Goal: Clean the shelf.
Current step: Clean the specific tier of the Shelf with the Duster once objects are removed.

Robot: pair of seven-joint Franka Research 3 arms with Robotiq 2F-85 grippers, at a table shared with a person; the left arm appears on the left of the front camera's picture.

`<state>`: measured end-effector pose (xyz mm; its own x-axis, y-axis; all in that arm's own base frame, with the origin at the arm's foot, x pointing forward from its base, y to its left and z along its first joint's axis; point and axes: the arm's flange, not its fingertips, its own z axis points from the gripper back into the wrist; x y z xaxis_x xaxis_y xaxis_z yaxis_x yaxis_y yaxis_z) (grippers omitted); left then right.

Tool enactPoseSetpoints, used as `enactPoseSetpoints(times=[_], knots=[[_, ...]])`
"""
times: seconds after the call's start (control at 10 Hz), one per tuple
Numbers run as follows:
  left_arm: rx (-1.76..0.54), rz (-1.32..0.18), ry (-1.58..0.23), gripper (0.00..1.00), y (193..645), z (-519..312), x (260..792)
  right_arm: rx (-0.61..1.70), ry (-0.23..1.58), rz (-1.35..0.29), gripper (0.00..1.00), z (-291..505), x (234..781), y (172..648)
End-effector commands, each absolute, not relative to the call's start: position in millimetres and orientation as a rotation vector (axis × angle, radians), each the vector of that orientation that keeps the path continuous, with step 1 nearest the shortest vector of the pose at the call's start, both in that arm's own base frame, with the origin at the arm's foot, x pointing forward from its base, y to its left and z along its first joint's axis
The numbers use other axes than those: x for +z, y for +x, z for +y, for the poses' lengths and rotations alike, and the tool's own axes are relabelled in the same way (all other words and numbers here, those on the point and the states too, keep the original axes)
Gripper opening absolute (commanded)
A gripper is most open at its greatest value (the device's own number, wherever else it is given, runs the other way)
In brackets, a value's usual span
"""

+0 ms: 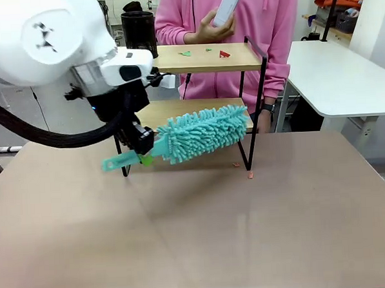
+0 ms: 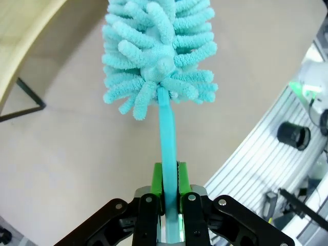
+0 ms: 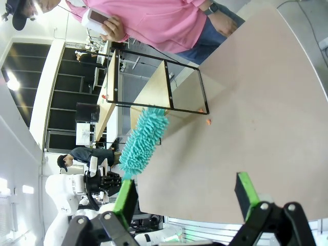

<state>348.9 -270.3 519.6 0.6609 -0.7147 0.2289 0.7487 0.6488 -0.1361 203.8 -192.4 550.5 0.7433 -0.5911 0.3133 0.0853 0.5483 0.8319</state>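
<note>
Before the shelf, teal duster

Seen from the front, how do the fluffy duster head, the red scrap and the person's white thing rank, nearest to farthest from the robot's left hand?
1. The duster head, just right of the left hand, which grips its handle.
2. The red scrap, up on the shelf's top board.
3. The white thing, higher and beyond, in the person's hand.
</note>
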Motion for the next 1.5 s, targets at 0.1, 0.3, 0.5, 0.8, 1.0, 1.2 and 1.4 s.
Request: enactPoseSetpoints(times=[0.1,0.3,0.5,0.8,1.0,1.2,1.4], knots=[[-0.945,-0.095,-0.290,0.12,328.7,-229.8,533.6,-0.410,0.930,-0.650,1.00,-192.2,551.7,205.0],[-0.956,-0.063,-0.384,0.12,321.6,-202.0,546.6,-0.410,0.930,-0.650,1.00,-192.2,551.7,205.0],[-0.957,-0.015,-0.478,0.12,300.5,-139.5,565.9,-0.410,0.930,-0.650,1.00,-192.2,551.7,205.0],[-0.853,-0.062,-0.607,0.12,252.3,-28.0,596.7,-0.410,0.930,-0.650,1.00,-192.2,551.7,205.0],[-0.517,-0.316,-0.721,0.12,205.2,89.7,614.9,-0.410,0.930,-0.650,1.00,-192.2,551.7,205.0],[-0.270,-0.412,-0.761,0.12,184.2,150.6,608.9,-0.410,0.930,-0.650,1.00,-192.2,551.7,205.0],[-0.015,-0.419,-0.892,0.12,185.6,190.1,574.5,-0.410,0.930,-0.650,1.00,-192.2,551.7,205.0]])
